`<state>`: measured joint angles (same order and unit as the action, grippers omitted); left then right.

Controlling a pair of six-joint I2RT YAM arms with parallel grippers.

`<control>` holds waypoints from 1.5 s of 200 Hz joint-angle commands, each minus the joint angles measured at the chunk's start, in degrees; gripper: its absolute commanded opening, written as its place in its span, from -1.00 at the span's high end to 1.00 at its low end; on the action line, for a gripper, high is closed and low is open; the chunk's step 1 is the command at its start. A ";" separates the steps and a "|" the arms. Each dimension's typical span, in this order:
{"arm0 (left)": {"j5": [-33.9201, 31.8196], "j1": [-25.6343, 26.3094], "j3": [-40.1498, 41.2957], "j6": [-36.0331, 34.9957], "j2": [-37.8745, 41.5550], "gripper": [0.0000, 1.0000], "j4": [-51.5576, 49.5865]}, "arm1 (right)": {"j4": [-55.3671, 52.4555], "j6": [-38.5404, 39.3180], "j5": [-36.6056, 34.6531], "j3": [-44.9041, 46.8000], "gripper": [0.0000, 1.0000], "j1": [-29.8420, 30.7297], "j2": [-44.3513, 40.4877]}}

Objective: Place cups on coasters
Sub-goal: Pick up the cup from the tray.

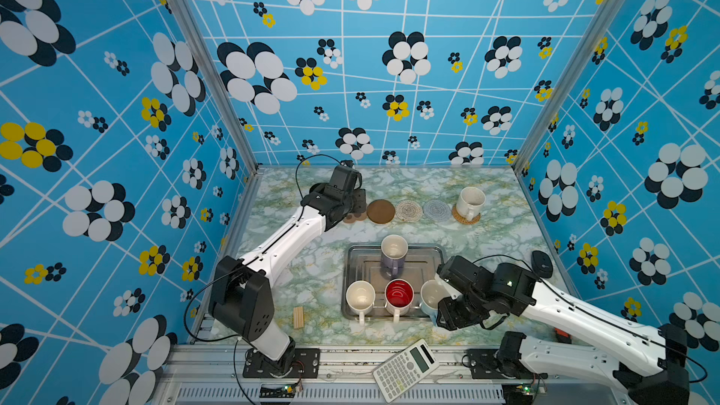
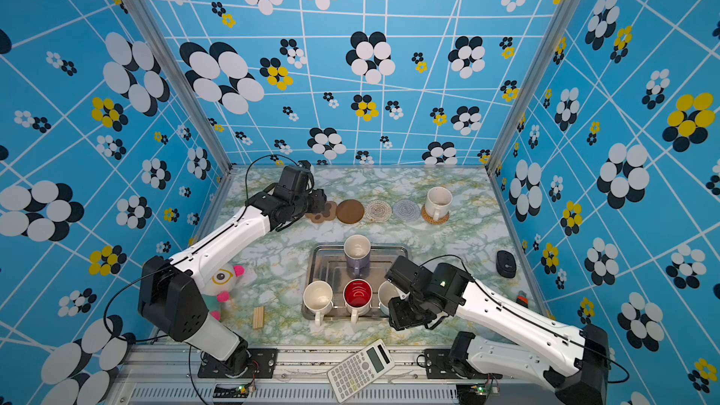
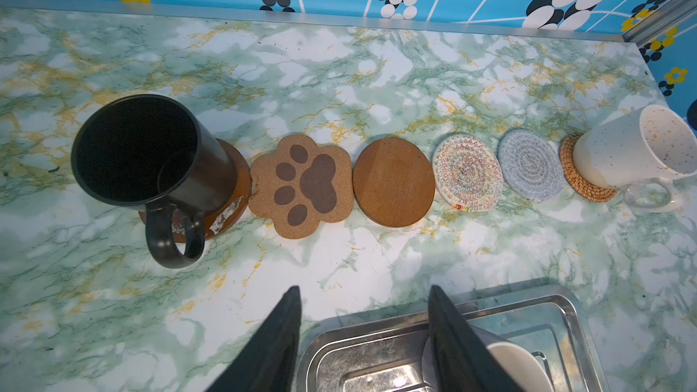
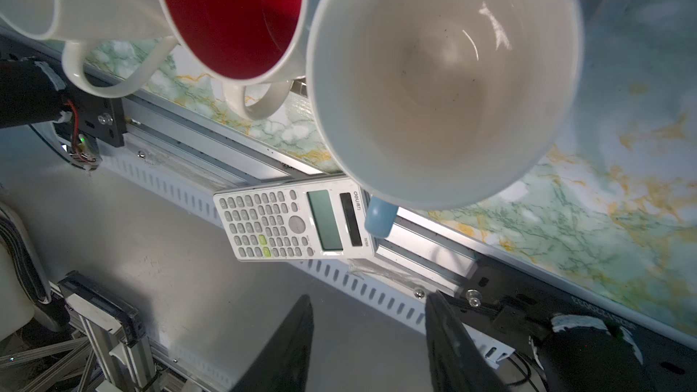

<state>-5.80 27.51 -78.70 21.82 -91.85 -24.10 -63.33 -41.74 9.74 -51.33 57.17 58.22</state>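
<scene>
The speckled cream mug (image 1: 470,201) stood upright on the rattan coaster (image 1: 465,220), right of centre in both top views, its handle pointing toward the bottom of the frame. From there the row of mats ran leftward. The left wrist view showed the grey-blue crocheted round (image 3: 531,164), the cream crocheted round (image 3: 467,173), a bare brown disc (image 3: 394,182) and the paw-print coaster (image 3: 301,186). All four lay flat with nothing on them. At the row's far end the black mug (image 3: 151,152) stood upright on another brown disc (image 3: 237,197), its handle turned toward the gripper's side. The left gripper (image 3: 364,333) hung with its jaws apart and nothing between them. In the top views its wrist largely hid the black mug.

Below centre, the metal tray (image 1: 348,266) held four upright mugs. The lavender mug (image 1: 393,253) stood at its upper edge. The white mug (image 1: 360,298), the red-lined mug (image 1: 399,296) and the light blue mug (image 1: 430,293) stood in a row along its lower edge. The handles of the first three pointed toward the bottom of the frame. In the right wrist view the light blue handle pointed toward the calculator (image 4: 294,218), which lay on the front rail. The right gripper (image 4: 367,345) was at the tray's lower right corner, jaws parted and empty, its tips short of the light blue mug.

A wooden block (image 1: 298,317) lay lower left of the tray. A black mouse (image 1: 542,263) lay to its right, and in a top view a plush toy (image 2: 224,282) lay beside the left arm's base.
</scene>
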 commanded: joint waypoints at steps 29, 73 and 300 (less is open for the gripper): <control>0.97 0.66 -1.28 -0.14 -1.44 -0.11 0.50 | 4.06 -7.11 -3.38 3.14 -0.01 2.85 -0.09; 0.96 0.71 -0.65 -0.14 -1.05 -0.12 0.70 | 4.87 -8.19 -5.38 2.68 -0.03 4.78 3.40; 1.23 0.71 0.21 -0.05 -0.26 -0.12 0.81 | 9.76 -13.54 -11.05 5.88 0.27 5.41 8.93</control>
<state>-5.34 27.88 -78.70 21.80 -92.58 -23.73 -53.87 -53.89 0.43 -46.81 62.24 66.92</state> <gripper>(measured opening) 0.559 0.368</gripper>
